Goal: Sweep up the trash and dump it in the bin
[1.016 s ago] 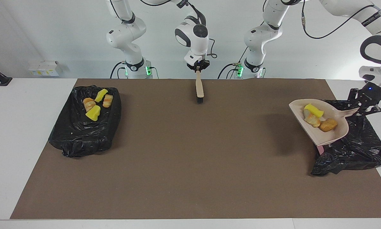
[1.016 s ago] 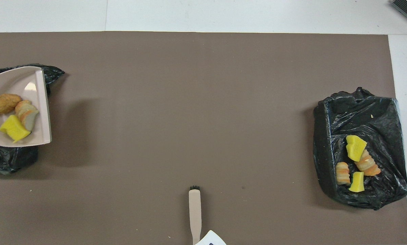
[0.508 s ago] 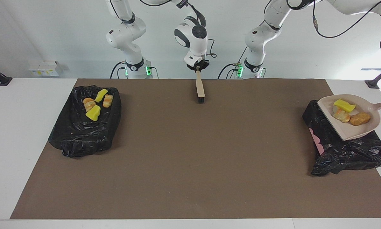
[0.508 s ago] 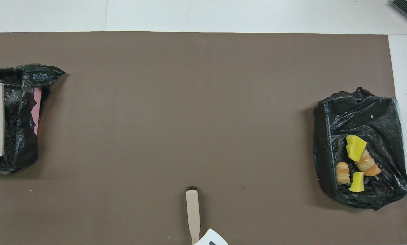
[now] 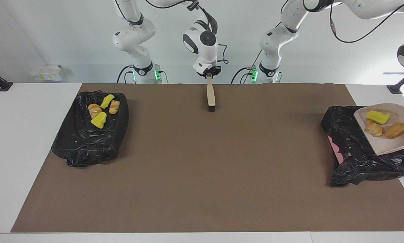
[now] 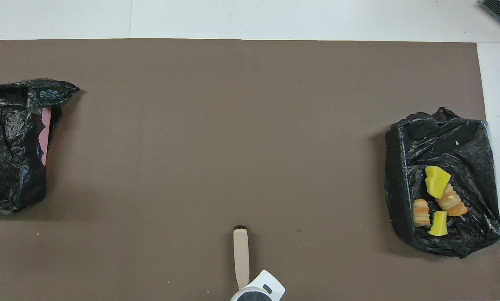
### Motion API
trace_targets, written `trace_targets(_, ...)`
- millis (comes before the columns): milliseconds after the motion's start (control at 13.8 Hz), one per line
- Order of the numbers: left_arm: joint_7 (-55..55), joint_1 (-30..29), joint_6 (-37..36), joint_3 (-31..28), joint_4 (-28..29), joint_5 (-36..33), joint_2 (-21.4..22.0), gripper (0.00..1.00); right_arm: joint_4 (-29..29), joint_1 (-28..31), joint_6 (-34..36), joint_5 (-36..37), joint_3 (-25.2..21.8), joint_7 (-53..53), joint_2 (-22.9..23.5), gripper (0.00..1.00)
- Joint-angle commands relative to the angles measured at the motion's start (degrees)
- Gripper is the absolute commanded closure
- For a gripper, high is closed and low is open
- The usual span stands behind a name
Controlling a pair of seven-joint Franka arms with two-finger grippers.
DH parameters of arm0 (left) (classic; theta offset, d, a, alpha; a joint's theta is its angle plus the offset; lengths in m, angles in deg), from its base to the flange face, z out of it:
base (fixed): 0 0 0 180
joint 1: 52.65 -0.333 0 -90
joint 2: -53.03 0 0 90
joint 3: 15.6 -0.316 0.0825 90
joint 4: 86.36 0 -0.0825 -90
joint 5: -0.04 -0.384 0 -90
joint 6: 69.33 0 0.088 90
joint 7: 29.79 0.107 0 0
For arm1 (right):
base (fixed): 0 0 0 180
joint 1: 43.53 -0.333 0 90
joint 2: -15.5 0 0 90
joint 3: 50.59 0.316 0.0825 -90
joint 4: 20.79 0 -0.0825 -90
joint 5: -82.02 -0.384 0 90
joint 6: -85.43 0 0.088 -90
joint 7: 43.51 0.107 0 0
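**Dustpan with three pieces over the bin at the left arm's end; brush in the right gripper**

A brown mat [image 5: 202,168] covers most of the white table [image 5: 26,135]. On it stand two bins lined with black bags, one at each end.

The bin at the right arm's end [image 5: 83,145] has four pieces of trash [image 5: 99,120] lying in it, close together: two yellow chunks and two tan-orange lumps.

Over the bin at the left arm's end [image 5: 353,152] the beige dustpan [image 5: 391,143] is up in the air, tilted. Its handle goes out of the picture. The left gripper is also outside the picture. It is closed, and the raised dustpan can only hang from it.

In the dustpan lie three more pieces: a yellow chunk [image 5: 377,116], a tan-orange lump [image 5: 373,128] and a brown lump [image 5: 395,130].

The right gripper [image 5: 208,75] is over the mat's edge nearest the robots, midway between the two bins. It is clamped on the handle of the beige brush [image 5: 210,96], whose dark bristles point down to the mat.
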Motion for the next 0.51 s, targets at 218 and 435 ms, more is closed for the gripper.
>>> trace_targets(218, -19.74, 7.49, -6.37, -0.69, 10.14, -25.47, 7.95, 1.0, -11.69, 11.17, 13.67, -0.32, -0.48, -4.07, -2.38, 0.29)
trace_targets(435, -20.9, 8.2, -11.99, -0.69, 10.75, -34.54, 10.06, 1.0, -16.79, 19.08, 22.29, 3.88, -0.48, -7.93, -5.9, 0.23)
